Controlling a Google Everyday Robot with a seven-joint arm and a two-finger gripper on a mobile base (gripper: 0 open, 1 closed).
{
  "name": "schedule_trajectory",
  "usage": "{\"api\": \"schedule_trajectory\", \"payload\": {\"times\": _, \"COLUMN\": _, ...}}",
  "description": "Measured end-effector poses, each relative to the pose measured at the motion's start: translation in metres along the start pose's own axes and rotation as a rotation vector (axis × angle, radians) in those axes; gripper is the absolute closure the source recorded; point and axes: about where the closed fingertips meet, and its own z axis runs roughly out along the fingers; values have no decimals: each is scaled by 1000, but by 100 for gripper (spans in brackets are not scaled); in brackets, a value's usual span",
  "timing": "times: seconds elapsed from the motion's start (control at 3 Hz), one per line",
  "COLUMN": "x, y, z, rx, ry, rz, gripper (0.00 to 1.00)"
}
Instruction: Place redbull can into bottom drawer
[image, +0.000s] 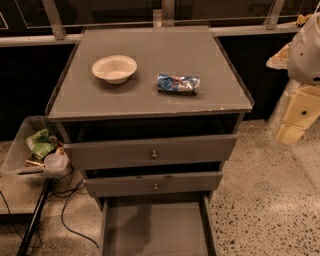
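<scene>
Gripper (298, 116) hangs at right edge, beside cabinet, well apart from can. Open or shut: open. No can in it.

Can (178, 83) lies on its side on cabinet top (165, 45), right of white bowl (114, 68), not touching it. Blue and silver, red bits; words too small to read.

Bottom drawer (155, 230) pulled out far, likely so can fits in. Top drawer (110, 152) and middle drawer (120, 185) stick out less.

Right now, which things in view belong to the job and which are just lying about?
Job: redbull can lying on the cabinet top; open bottom drawer; gripper at far right, beside the cabinet.
Lying about: white bowl; bin of clutter at left; floor cables.
</scene>
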Motion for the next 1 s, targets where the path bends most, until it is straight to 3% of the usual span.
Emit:
{"api": "schedule_trajectory", "payload": {"times": 0.67, "x": -7, "y": -9, "z": -6, "rx": 31, "ry": 3, "rz": -2, "gripper": 0}}
{"api": "schedule_trajectory", "payload": {"times": 1.0, "x": -27, "y": -32, "z": -7, "rx": 65, "ry": -17, "rz": -36, "gripper": 0}}
